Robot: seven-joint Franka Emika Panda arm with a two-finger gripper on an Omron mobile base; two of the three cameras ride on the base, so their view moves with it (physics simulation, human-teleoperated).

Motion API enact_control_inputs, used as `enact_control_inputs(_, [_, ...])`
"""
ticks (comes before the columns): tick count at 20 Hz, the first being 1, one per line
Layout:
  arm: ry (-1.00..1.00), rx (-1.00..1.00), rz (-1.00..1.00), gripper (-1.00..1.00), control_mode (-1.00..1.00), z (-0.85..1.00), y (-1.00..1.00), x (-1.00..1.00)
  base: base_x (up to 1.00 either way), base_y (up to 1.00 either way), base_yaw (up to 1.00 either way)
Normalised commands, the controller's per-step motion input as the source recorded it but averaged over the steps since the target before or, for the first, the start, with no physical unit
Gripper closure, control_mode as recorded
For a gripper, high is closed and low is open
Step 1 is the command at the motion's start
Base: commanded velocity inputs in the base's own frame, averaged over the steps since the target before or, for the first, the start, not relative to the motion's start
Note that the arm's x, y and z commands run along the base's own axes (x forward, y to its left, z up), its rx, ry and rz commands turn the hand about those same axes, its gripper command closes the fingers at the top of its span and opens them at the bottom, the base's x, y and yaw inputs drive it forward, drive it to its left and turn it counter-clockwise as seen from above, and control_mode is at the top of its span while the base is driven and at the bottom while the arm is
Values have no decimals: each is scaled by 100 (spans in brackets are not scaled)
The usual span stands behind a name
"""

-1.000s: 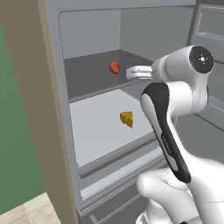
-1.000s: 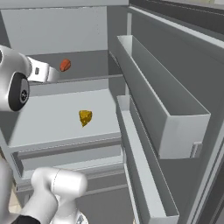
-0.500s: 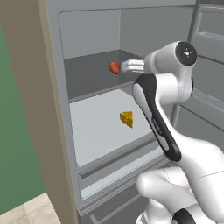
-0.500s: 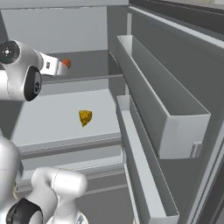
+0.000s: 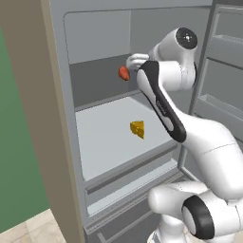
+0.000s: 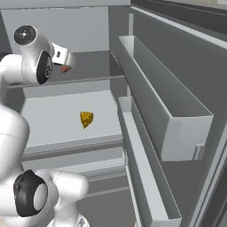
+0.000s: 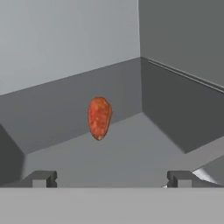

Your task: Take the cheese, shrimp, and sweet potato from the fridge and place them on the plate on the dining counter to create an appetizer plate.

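The sweet potato (image 7: 99, 118), a reddish-orange oblong lump, lies on the upper shelf of the open fridge (image 5: 99, 33). It also appears around the middle of the shelf's depth (image 5: 123, 72) and just beside my hand (image 6: 65, 68). My gripper (image 7: 111, 178) is open, level with that shelf, with the sweet potato a short way ahead between the lines of its fingertips (image 7: 41, 178). Nothing is held. The hand (image 5: 135, 60) reaches into the fridge from the right. The cheese (image 5: 137, 128), a yellow wedge, sits on the shelf below (image 6: 86, 119). Shrimp, plate and dining counter are out of view.
The fridge door stands open on the right with two long grey bins (image 6: 177, 119) one above the other. A tan side panel (image 5: 28, 104) bounds the fridge on the left. Drawers (image 5: 128, 185) lie under the cheese shelf.
My hand has moved up and further into the fridge, toward the sweet potato on the upper shelf. The jaws have stayed open. Cheese and sweet potato have not moved.
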Motion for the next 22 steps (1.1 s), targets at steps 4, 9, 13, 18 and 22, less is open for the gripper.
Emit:
enact_control_inputs(4, [-1,0,0,-100,-100,-14,10,53,0,0,0])
enact_control_inputs(9, [-2,0,0,-100,-100,-21,15,49,0,0,0])
enact_control_inputs(13, [0,0,0,-100,-100,-13,15,50,0,0,0])
enact_control_inputs(18, [0,0,0,-100,-100,-2,13,56,0,0,0])
enact_control_inputs(22, [0,0,0,-100,-100,-6,11,52,0,0,0])
